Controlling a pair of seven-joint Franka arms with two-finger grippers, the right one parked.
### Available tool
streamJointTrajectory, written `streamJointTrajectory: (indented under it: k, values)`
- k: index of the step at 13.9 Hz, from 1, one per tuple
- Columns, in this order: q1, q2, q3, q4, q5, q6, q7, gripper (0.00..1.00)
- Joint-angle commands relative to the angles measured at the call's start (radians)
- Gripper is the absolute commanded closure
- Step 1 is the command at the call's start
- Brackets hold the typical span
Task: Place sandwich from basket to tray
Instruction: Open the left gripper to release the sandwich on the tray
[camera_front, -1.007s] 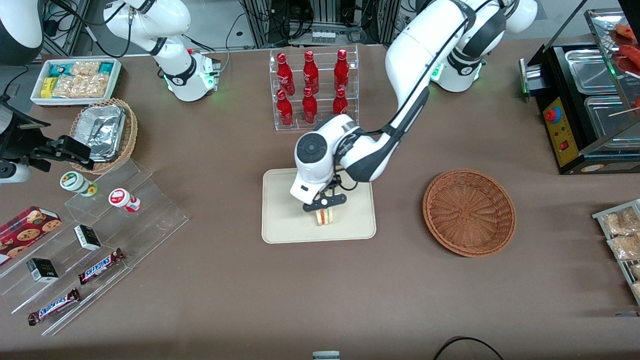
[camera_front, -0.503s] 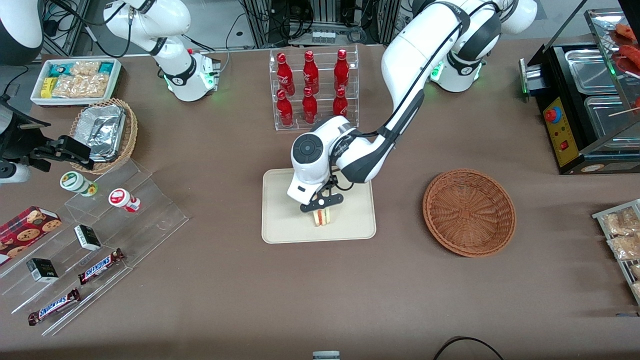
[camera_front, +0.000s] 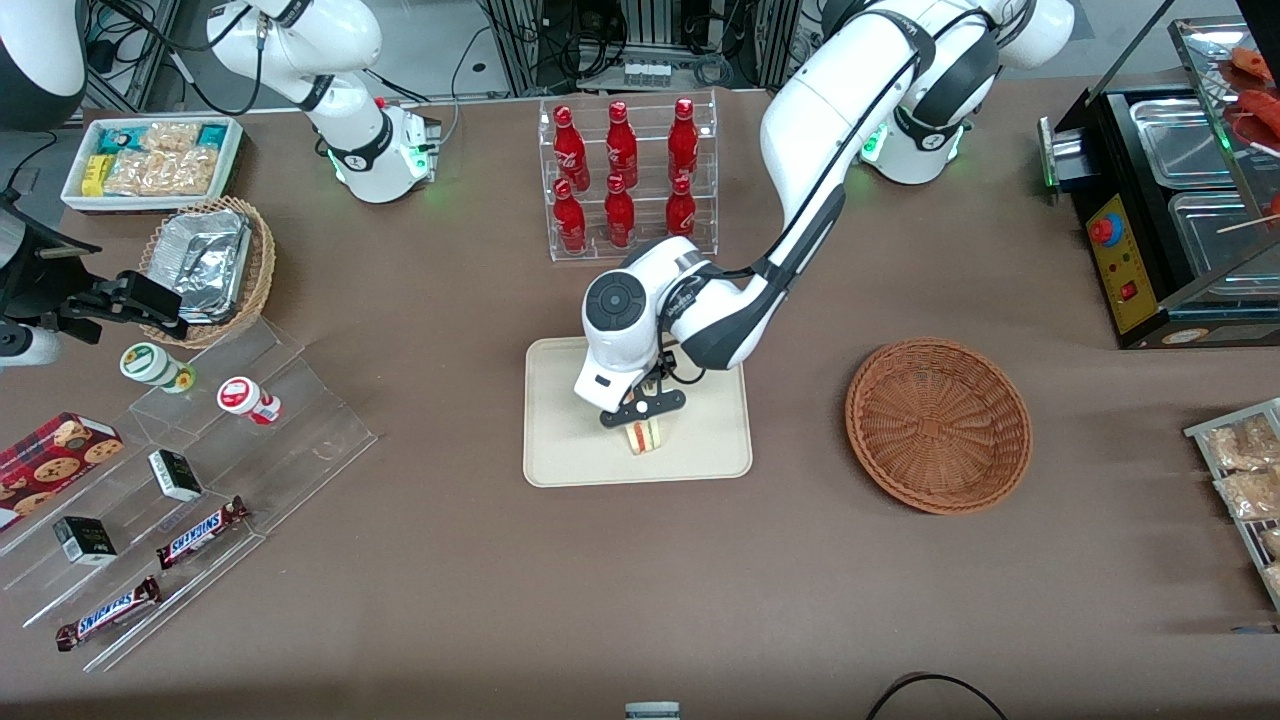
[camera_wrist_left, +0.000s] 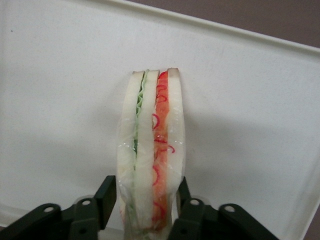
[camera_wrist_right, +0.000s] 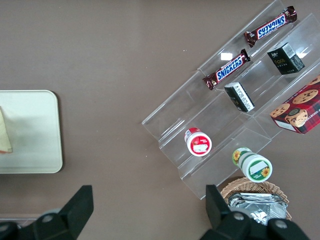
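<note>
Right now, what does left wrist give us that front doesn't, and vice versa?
Only the left wrist view: the fingers opening beside the sandwich's bread sides, with green and red filling layers distinct.

Only the front view: the empty basket toward the working arm's end of the table, and the rack of red bottles.

Both: the gripper letting go of the sandwich, upright on the tray.

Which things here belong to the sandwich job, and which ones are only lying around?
Job:
sandwich, on the tray
tray
basket
gripper, letting go of the sandwich on the tray

Lying about:
red bottles
Snickers bars
foil trays
cookie box
</note>
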Motion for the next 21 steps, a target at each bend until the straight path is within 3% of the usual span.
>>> streamJointTrajectory:
  k: [1, 8, 15, 21]
  values:
    - [-0.013, -0.023, 0.013, 0.021, 0.021, -0.014, -0.022, 0.0]
    - [0.004, -0.114, 0.012, 0.036, 0.017, -0.096, -0.005, 0.0]
    - [0.086, -0.201, 0.012, 0.039, 0.018, -0.217, 0.177, 0.0]
    - [0.314, -0.346, 0.007, -0.075, -0.043, -0.278, 0.468, 0.0]
